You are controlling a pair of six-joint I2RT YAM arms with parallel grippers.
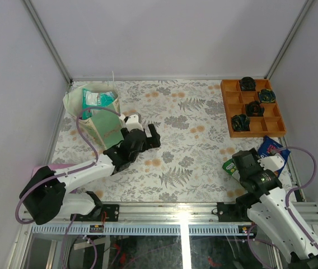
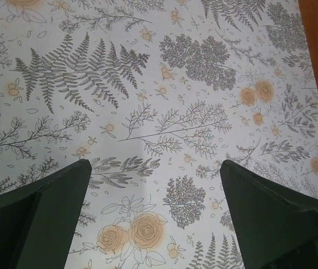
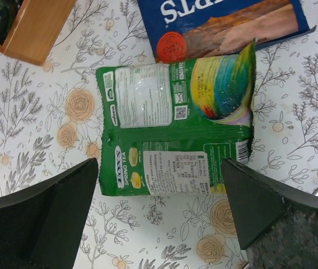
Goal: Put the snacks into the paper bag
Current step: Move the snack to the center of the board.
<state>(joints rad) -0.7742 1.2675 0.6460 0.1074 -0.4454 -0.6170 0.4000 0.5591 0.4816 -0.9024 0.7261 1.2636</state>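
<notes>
ok so, top view: the upright cream paper bag with mint-green sides (image 1: 94, 120) stands at about 10 o'clock on the floral-print tablecloth (image 1: 192, 145), with a teal and white packet (image 1: 98, 99) poking out of its open mouth. The left claw (image 1: 143, 130) sits just beside the bag, bag at its 9 o'clock. Its jaws are spread wide with nothing between them; the left wrist view (image 2: 154, 171) shows only bare cloth under the gap

The right claw (image 1: 238, 162) is at roughly 4 o'clock on the table, also wide open and not holding anything. The wrist cam (image 3: 159, 168) shows it hovering right over a flat green foil snack packet with a rainbow-coloured picture (image 3: 176, 123). The packet's lower edge lies between the two fingertips and the rest runs up toward 12 o'clock. Can't tell whether the fingers touch it. Past that, at 12 to 1 o'clock, lies the blue BURTS crisp bag (image 3: 226, 22), and the green packet's top corner overlaps its edge

The orange wooden compartment tray (image 1: 224, 109) is up at 2 o'clock with four dark round objects (image 1: 254, 108) in its cells, well apart from the bag
</notes>
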